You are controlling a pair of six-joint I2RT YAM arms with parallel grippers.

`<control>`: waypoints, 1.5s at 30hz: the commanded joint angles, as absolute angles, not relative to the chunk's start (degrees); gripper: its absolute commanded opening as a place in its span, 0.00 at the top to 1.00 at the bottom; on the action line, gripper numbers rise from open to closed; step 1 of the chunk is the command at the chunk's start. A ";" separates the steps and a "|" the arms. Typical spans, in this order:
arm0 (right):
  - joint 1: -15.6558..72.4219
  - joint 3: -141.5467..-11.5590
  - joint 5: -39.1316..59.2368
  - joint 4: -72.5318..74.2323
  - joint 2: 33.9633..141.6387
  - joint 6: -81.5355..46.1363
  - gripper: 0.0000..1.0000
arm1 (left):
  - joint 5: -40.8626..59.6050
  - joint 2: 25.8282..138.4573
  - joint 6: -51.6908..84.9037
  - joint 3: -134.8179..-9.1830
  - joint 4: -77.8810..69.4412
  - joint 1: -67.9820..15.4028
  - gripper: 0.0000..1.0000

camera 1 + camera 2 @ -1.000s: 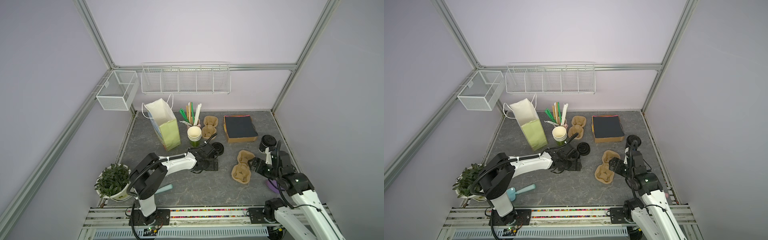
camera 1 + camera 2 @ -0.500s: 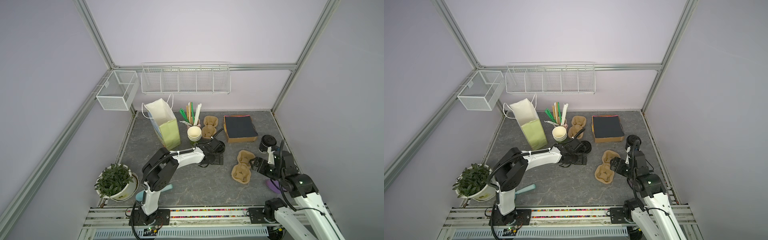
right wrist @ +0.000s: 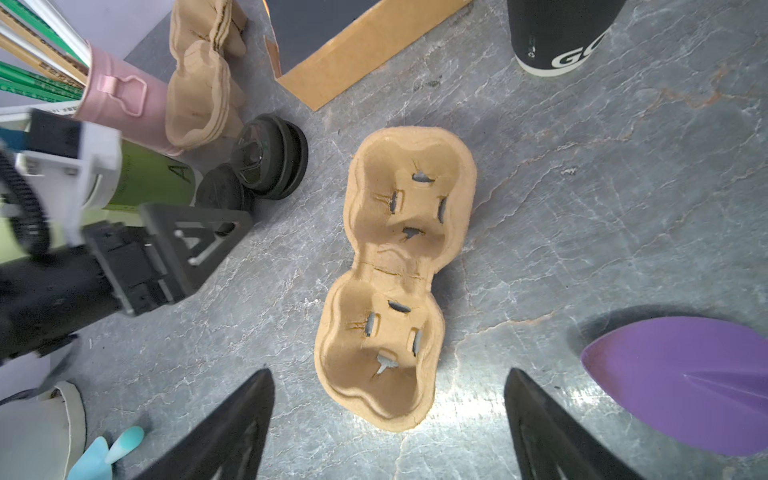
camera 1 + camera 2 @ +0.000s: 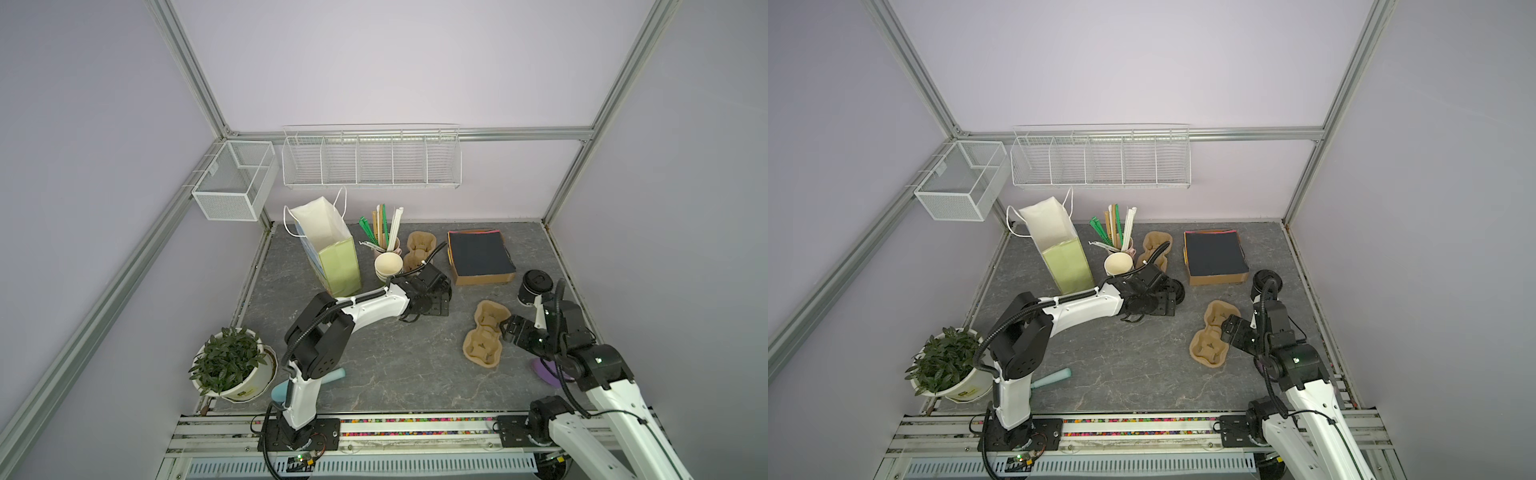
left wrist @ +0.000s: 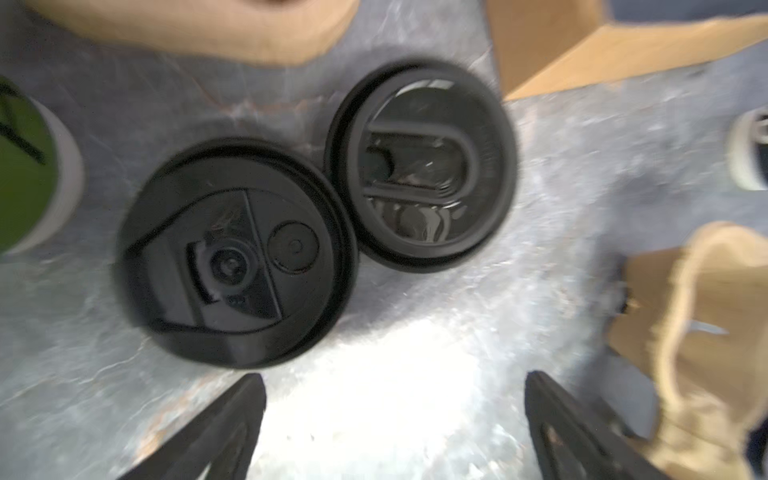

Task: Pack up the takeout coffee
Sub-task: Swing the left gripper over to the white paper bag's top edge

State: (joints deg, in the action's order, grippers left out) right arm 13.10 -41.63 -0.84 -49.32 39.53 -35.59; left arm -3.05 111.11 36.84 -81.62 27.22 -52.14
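Left tool (image 5: 395, 376), spread and empty, hovers just short of two round black plastic lids (image 5: 237, 253) beside the green paper cup stack (image 5: 20, 174); right tool (image 3: 390, 372), also spread, is farther off.

You get white letters "GO", cut off at the curve of the cup's side, on the black lidded cup (image 3: 557, 33) in the right wrist view. A dark "A" is on the side of the stack of green cups (image 3: 153, 183). The yellow label on the plant pot (image 4: 249, 384) is too small to read.
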 commanded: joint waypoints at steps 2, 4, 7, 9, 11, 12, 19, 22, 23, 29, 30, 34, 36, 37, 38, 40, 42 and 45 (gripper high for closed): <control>12.74 -44.40 -2.18 -51.53 44.32 -38.64 0.11 | -3.99 99.82 35.68 -82.51 28.49 -52.22 0.02; 12.79 -45.20 -2.29 -51.53 46.62 -39.15 0.11 | -4.72 95.28 35.61 -81.99 29.54 -52.21 0.01; 13.08 -45.31 -2.31 -50.57 48.52 -40.23 0.11 | -6.67 87.86 34.57 -80.67 30.78 -52.21 0.01; 13.27 -44.88 -3.10 -49.65 49.12 -40.77 0.11 | -9.81 82.69 34.74 -79.25 31.38 -52.12 0.01; 13.60 -44.27 -3.35 -48.17 49.63 -41.09 0.11 | -12.76 78.55 34.80 -79.33 34.02 -51.50 0.00; 13.90 -44.04 -3.29 -47.51 50.16 -41.11 0.11 | -13.59 76.72 34.96 -79.81 35.87 -50.59 0.00; 17.72 -46.00 -4.79 -45.88 54.91 -39.73 0.12 | -15.26 69.96 33.93 -83.09 44.67 -41.68 0.00; 19.88 -48.13 -6.78 -46.44 57.02 -38.54 0.12 | -16.10 68.63 33.66 -83.79 46.74 -35.83 0.00; 20.56 -48.85 -7.48 -46.66 57.55 -38.30 0.12 | -16.35 68.36 33.79 -83.86 47.63 -33.59 0.00; 22.62 -50.00 -7.55 -46.23 58.88 -36.65 0.11 | -18.26 68.88 34.19 -84.60 52.83 -21.81 0.03; 22.83 -49.96 -7.63 -46.32 59.10 -36.56 0.12 | -19.02 68.92 34.35 -84.34 52.90 -20.61 0.03; 23.48 -52.00 -7.39 -46.63 59.55 -35.81 0.12 | -17.26 70.55 36.77 -83.65 52.39 -15.56 0.09; 23.81 -52.67 -7.38 -47.00 59.59 -35.43 0.12 | -15.70 72.56 37.57 -84.39 52.79 -13.70 0.11; 23.94 -52.88 -7.43 -47.15 59.46 -35.12 0.12 | -15.88 73.71 38.06 -85.08 52.99 -13.25 0.12; 24.06 -53.03 -7.51 -47.28 59.41 -34.97 0.12 | -16.07 74.73 38.39 -85.68 53.17 -13.02 0.13; 24.28 -53.11 -7.65 -47.33 59.16 -34.72 0.12 | -15.98 77.35 38.78 -87.54 53.42 -12.67 0.14; 24.41 -53.13 -7.51 -47.37 59.02 -34.48 0.12 | -15.84 79.91 39.02 -89.69 54.24 -12.56 0.17; 24.76 -53.00 -7.52 -47.48 58.80 -34.36 0.12 | -16.38 83.54 39.34 -92.77 55.53 -12.48 0.20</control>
